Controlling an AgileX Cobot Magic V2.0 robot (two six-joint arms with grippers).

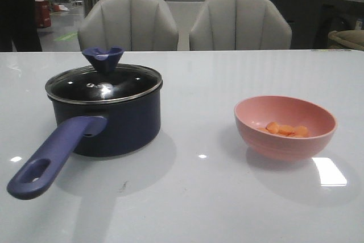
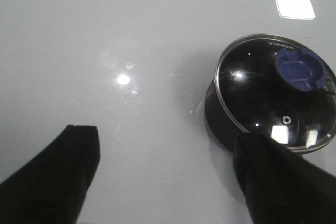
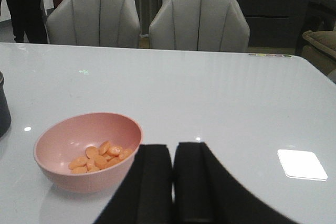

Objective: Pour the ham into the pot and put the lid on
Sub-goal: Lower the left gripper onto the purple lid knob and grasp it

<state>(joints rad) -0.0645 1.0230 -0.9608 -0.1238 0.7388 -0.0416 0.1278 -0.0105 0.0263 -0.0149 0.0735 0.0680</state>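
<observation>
The glossy white surface (image 1: 187, 197) carries everything. The dark navy round saucepan with its long purple-blue handle (image 1: 105, 119) is sat on the robot's left side, already capped by the clear glass lid with the metal rim and flared blue knob (image 1: 104, 81). The pink bowl (image 1: 285, 125) is parked well apart on the right, with the small orange-pink ham chunks (image 1: 286, 130) lying in it.

The left claw (image 2: 167, 174) is spread wide and empty beside the pot; the right claw (image 3: 172, 182) is pinched nearly closed on nothing, just beside the bowl.

Risk, probably: ham gets dumped onto a closed lid, or the knob slips.

Neither claw is caught by the front view.
</observation>
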